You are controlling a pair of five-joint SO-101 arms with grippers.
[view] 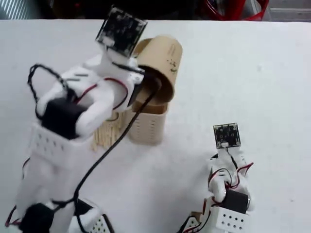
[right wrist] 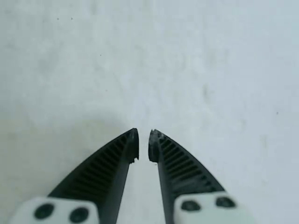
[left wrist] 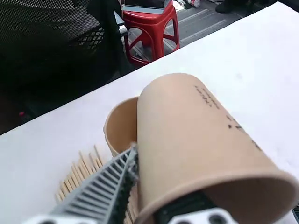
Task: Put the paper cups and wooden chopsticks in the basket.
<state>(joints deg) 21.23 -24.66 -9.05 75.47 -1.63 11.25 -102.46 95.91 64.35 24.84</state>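
Over on the left side the left arm point(view: 73, 121) stretches up the white table point(view: 252, 73) toward 12 o'clock, and its left gripper point(view: 148, 82) has a paper cup point(view: 160, 63) clamped by the rim. The left wrist view shows one ribbed finger point(left wrist: 110, 184) pressed on the cup's outer wall and the other tucked inside the mouth. The cup lies tipped on its side, bottom pointing toward 1 o'clock, mouth turned back at the arm. Just beside the arm, at 9 o'clock of the basket, there are the wooden chopsticks point(view: 108, 132), a pale bundle of thin sticks, and the wrist view has them spread on the table. Next comes the basket point(view: 148, 127), tan with rows of small holes, sitting at 6 o'clock of the held cup, and the cup hangs right over its top edge. Behind the held cup the wrist view catches a round tan opening point(left wrist: 119, 128), cup or basket, hard to say. Well apart, down at 5 o'clock of the table, the right arm point(view: 228, 194) sits low, and the right gripper point(right wrist: 143, 142) holds nothing, its fingers drawn together with only a thin slit between the tips, above bare tabletop.
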